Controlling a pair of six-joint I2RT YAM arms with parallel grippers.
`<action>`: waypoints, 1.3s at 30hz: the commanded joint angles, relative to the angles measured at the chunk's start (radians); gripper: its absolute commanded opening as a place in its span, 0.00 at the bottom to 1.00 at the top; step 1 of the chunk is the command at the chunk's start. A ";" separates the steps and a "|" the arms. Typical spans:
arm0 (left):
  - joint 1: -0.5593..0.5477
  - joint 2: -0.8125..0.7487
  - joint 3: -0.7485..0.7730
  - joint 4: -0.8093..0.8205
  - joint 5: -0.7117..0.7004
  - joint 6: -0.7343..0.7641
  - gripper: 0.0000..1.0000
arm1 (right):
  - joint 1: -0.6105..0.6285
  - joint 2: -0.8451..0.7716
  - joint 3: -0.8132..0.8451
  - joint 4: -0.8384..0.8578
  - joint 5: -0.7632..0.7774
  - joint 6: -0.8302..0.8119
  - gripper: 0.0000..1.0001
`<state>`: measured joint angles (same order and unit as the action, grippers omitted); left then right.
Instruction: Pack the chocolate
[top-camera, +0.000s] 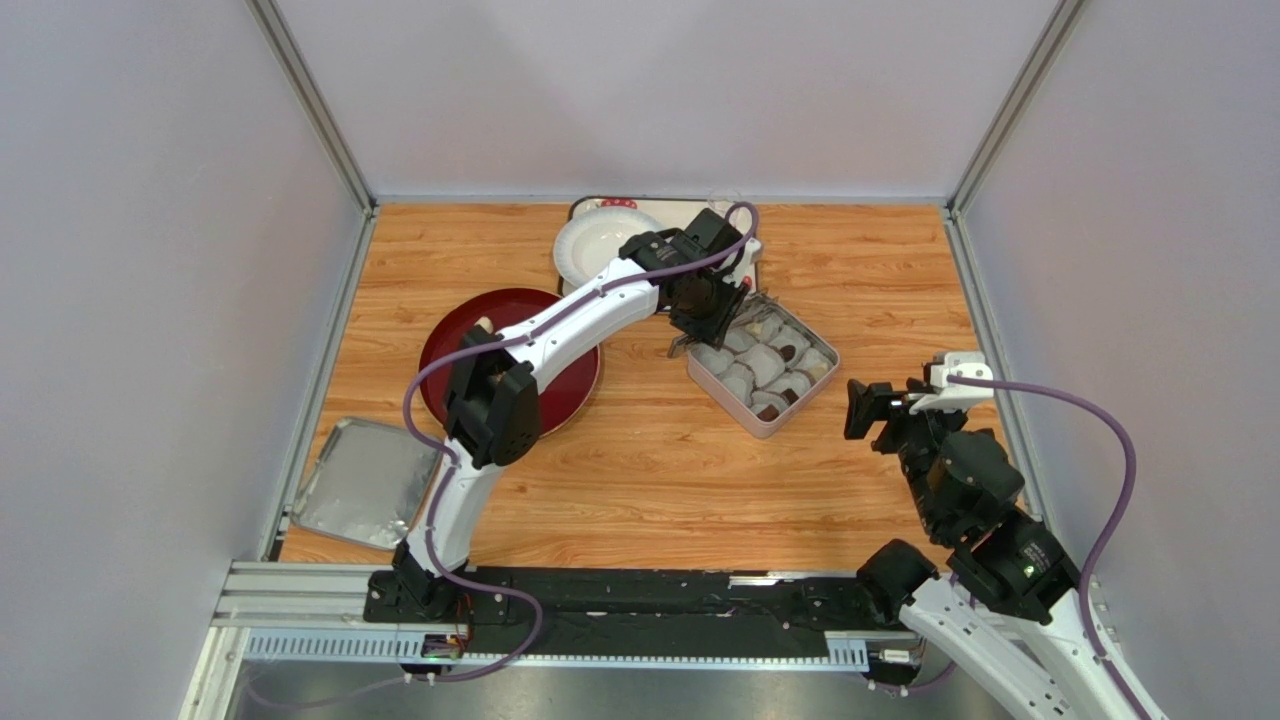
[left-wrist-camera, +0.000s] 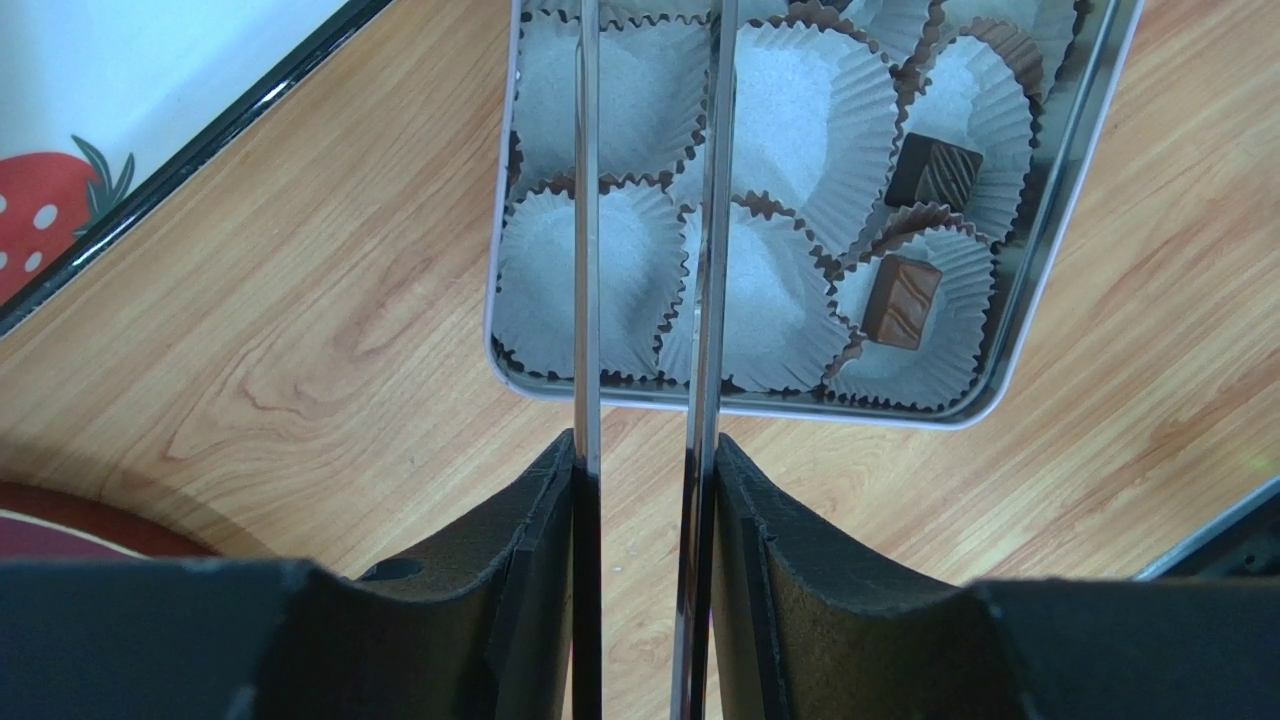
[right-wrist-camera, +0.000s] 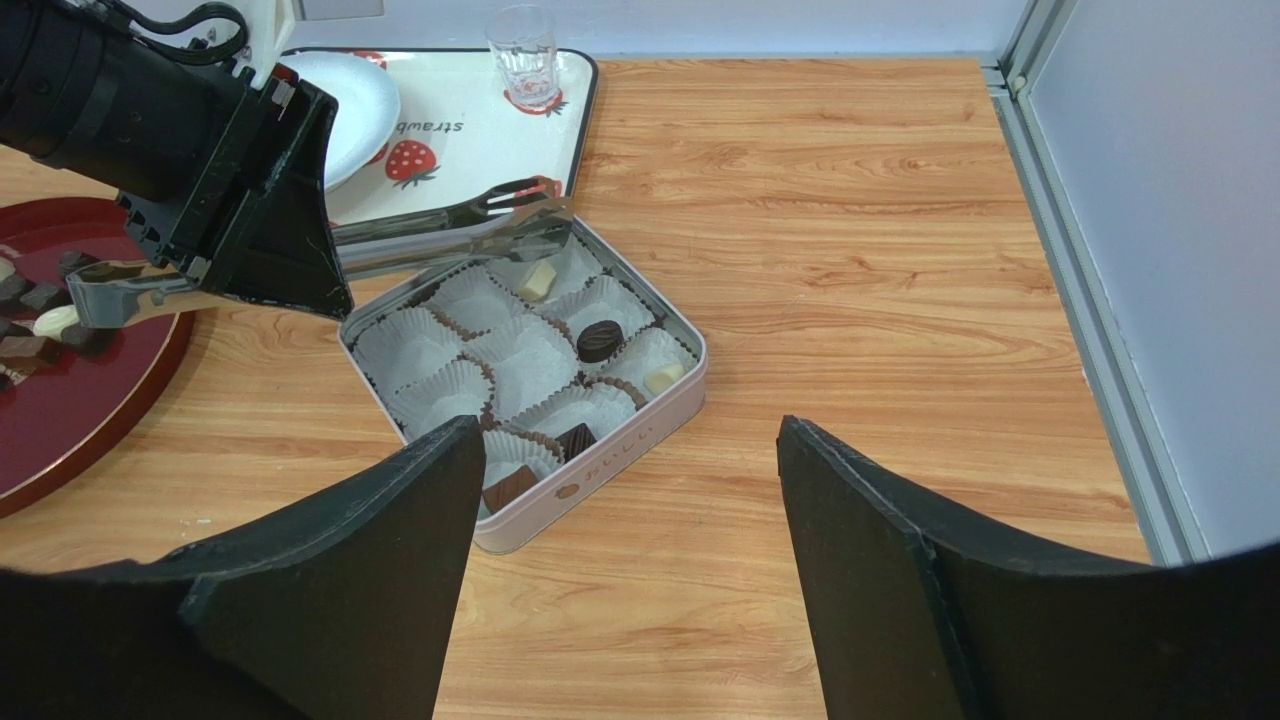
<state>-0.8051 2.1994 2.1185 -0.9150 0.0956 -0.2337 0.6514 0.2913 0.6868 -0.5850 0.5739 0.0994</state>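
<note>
My left gripper (left-wrist-camera: 646, 450) is shut on a pair of metal tongs (left-wrist-camera: 588, 225), whose two arms run a little apart out over the square tin (top-camera: 762, 365) of paper cups. In the right wrist view the tongs' tips (right-wrist-camera: 541, 225) hang just above a cream chocolate (right-wrist-camera: 541, 282) in a back cup. More chocolate lies in other cups: two dark squares (left-wrist-camera: 932, 168) (left-wrist-camera: 902, 300) and a round dark one (right-wrist-camera: 600, 338). Loose pieces (right-wrist-camera: 30, 338) sit on the red plate (top-camera: 511, 360). My right gripper (right-wrist-camera: 631, 428) stands open and holds nothing, high over the table to the right of the tin.
A strawberry-print tray (right-wrist-camera: 481, 120) at the back carries a white bowl (top-camera: 601, 240) and a glass (right-wrist-camera: 522, 33). The tin's lid (top-camera: 365, 480) lies at the left near edge. Grey walls close in both sides and the back.
</note>
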 joint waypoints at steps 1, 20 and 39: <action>-0.005 -0.075 0.040 0.024 0.006 -0.009 0.41 | 0.002 -0.004 0.003 0.042 0.001 -0.017 0.76; 0.079 -0.598 -0.437 0.038 -0.128 -0.141 0.38 | 0.002 -0.014 0.002 0.042 -0.009 -0.017 0.75; 0.305 -1.058 -1.001 -0.131 -0.218 -0.346 0.38 | 0.002 0.002 0.002 0.045 -0.026 -0.017 0.75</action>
<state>-0.5404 1.2007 1.1671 -1.0157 -0.0853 -0.5308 0.6514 0.2909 0.6868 -0.5831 0.5587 0.0990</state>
